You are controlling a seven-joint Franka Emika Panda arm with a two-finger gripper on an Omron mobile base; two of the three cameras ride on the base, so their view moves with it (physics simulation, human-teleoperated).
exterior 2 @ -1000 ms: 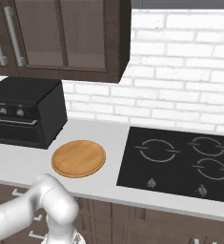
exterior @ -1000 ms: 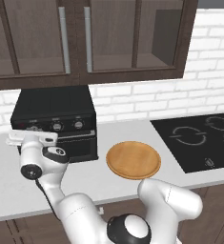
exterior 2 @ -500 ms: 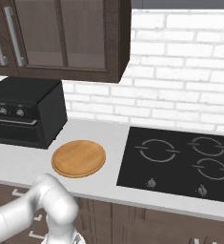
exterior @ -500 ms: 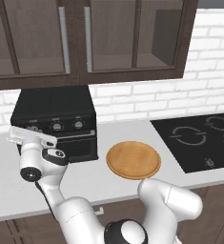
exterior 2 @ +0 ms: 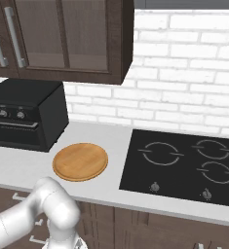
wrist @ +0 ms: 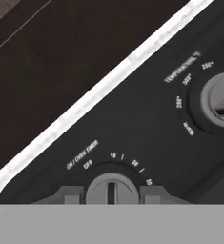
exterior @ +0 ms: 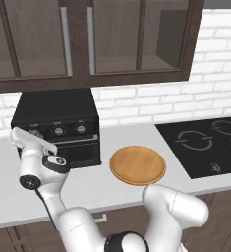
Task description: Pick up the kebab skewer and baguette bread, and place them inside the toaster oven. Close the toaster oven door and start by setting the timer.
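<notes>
One timer knob (wrist: 110,189) of the toaster oven (exterior: 58,129), clamped between narrowed claw (wrist: 110,193) fingers (wrist: 68,194): to be twisted squarely without slipping.

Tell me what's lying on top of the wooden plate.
Nothing lies on the wooden plate; its surface shows bare in both base views. The toaster oven door is shut, so what sits inside is hidden.

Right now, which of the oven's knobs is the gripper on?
The timer knob, marked ON / OVEN TIMER, at the left end of the toaster oven panel. The gripper has a fingertip on each side of it; the temperature knob sits apart, untouched.
</notes>
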